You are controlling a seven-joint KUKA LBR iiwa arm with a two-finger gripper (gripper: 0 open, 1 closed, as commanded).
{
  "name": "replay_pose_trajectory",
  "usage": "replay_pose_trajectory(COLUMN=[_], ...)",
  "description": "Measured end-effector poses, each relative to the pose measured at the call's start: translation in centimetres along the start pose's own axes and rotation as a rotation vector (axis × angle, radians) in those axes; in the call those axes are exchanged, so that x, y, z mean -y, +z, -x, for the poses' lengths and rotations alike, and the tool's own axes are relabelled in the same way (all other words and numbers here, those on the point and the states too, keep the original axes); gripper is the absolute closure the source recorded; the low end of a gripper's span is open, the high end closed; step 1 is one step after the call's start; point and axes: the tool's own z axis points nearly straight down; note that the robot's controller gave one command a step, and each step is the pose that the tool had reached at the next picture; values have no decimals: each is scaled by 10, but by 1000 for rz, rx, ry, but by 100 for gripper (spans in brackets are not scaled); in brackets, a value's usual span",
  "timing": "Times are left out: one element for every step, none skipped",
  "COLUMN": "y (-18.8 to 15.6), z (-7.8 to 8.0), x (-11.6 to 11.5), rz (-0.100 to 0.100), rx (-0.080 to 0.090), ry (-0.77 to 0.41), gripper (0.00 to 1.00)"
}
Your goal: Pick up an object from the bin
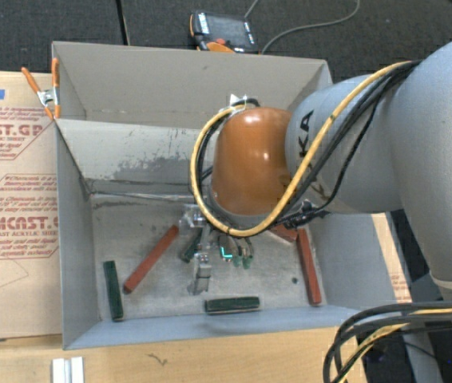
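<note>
At the lower left of the frame a dark green flat bar [113,290] lies by the left wall of the grey metal bin [74,214]. Right of it, a red-brown stick [151,259] slants across the floor. My gripper [202,271] hangs at the centre, between that stick and a short dark green bar [231,304] lower in the frame, touching neither. I cannot tell how wide it stands. Far right lies a second red-brown stick [309,268].

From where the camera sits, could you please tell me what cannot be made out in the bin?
Red stick by the right wall: upper end hidden under the arm.
Middle of the bin floor: covered by the arm's orange cover.
Dark bit left of the gripper: too small to tell whether loose thing or robot part.
</note>
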Motion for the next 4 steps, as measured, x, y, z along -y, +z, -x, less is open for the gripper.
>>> replay_pose_trajectory(y=[84,80,-35,-108], z=[21,22,30,32], x=[-63,-61,-73,-63], rz=[0,1,2,-1], rx=[4,8,16,15], ry=[-147,-142,-156,-471], gripper=[0,100,100,100])
